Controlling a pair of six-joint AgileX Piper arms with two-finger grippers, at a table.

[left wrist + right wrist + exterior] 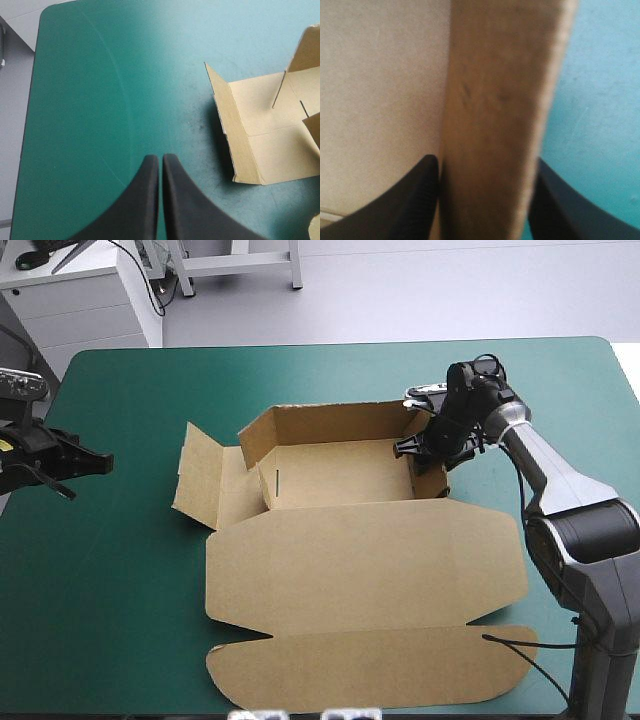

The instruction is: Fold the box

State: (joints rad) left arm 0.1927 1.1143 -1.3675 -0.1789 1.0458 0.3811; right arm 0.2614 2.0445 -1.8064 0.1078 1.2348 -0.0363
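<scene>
1. The left gripper [100, 462] sits at the frame's left edge, mid-height, its fingers [147, 200] pressed together and pointing right.
2. The right arm [560, 490] reaches from lower right to centre-right; the right gripper [425, 452] is closing on a wall of the box [360, 570].

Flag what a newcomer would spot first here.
The brown box dominates mid-table: a tray with raised walls on the far side, its lid flat toward the near edge. The right gripper is closing on the tray's right wall, still open around it. The left gripper sits shut over bare teal-green cover near the left edge, clear of the box.
</scene>
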